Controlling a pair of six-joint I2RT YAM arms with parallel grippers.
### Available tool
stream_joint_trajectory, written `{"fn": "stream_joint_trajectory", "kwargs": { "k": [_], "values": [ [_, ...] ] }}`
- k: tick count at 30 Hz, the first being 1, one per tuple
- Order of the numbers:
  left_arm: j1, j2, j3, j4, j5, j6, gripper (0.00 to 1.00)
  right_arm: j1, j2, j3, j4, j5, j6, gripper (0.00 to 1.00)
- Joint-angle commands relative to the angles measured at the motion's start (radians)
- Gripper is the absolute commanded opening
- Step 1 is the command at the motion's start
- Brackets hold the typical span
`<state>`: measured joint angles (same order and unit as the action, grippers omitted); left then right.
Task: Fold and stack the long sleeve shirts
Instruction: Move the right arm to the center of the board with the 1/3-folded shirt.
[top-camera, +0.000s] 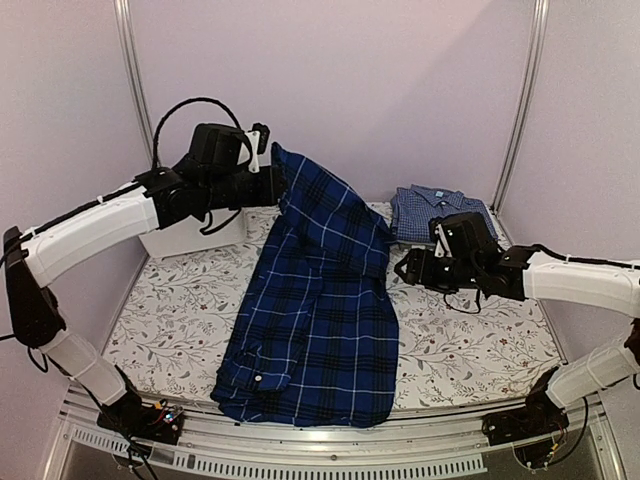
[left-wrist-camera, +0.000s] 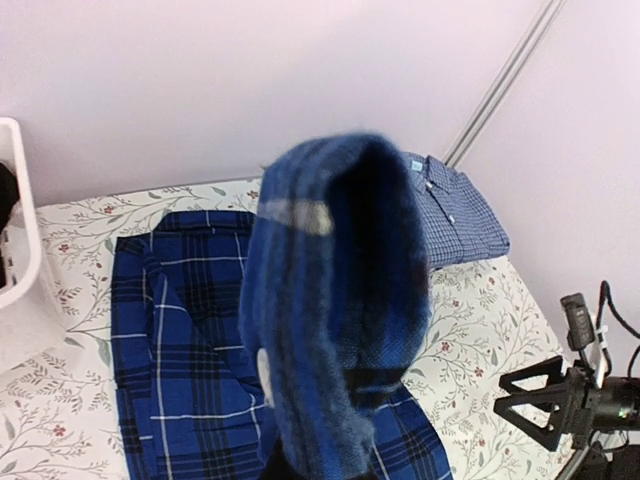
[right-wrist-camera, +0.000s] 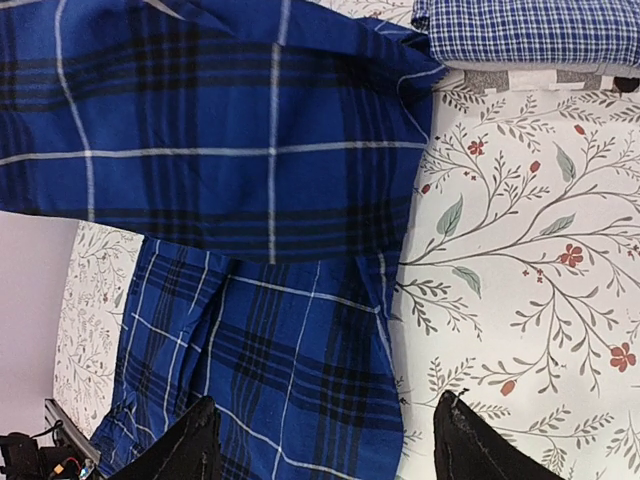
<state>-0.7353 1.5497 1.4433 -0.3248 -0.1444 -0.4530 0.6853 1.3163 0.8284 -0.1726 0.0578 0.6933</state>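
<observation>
Left jaws: clamped on a bunched edge of the plaid shirt (top-camera: 320, 320), held up off the desk (top-camera: 480, 340) at 11 o'clock. The rest drapes down and lies toward 6 o'clock.

Right jaws: apart and empty, hovering beside the plaid shirt's 3 o'clock edge (no contact visible).

Checked shirt (top-camera: 440, 212): folded, at 1 o'clock.

Assessment: one shirt appears done; the plaid shirt is mid-fold, with stacking outstanding.

Writing: none legible; a pale tag (left-wrist-camera: 298, 215) on the plaid shirt is blurred.

Pale lilac walls (top-camera: 400, 80) close in on three sides, softly and evenly lit. Slim metal poles (top-camera: 132, 70) stand in the back corners. The desk (top-camera: 480, 340) wears a white cloth printed with leafy sprigs and red flowers.
</observation>
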Motion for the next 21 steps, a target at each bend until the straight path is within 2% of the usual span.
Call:
{"fn": "stream_joint_trajectory", "kwargs": {
  "k": [1,9,12,21],
  "values": [
    [0.063,-0.059,0.021,-0.081,-0.015,0.011,0.0,-0.023,0.066,-0.001,0.061,-0.006,-0.004,0.72],
    [0.124,-0.126,0.0,-0.161,-0.005,-0.023,0.0,-0.052,0.232,0.083,0.123,-0.047,-0.017,0.71],
    [0.145,-0.136,-0.017,-0.169,-0.003,-0.026,0.0,-0.048,0.271,0.104,0.134,-0.134,-0.03,0.71],
    [0.181,-0.137,-0.043,-0.149,0.032,-0.022,0.0,0.031,0.196,-0.019,0.099,-0.136,-0.025,0.74]
  ]
}}
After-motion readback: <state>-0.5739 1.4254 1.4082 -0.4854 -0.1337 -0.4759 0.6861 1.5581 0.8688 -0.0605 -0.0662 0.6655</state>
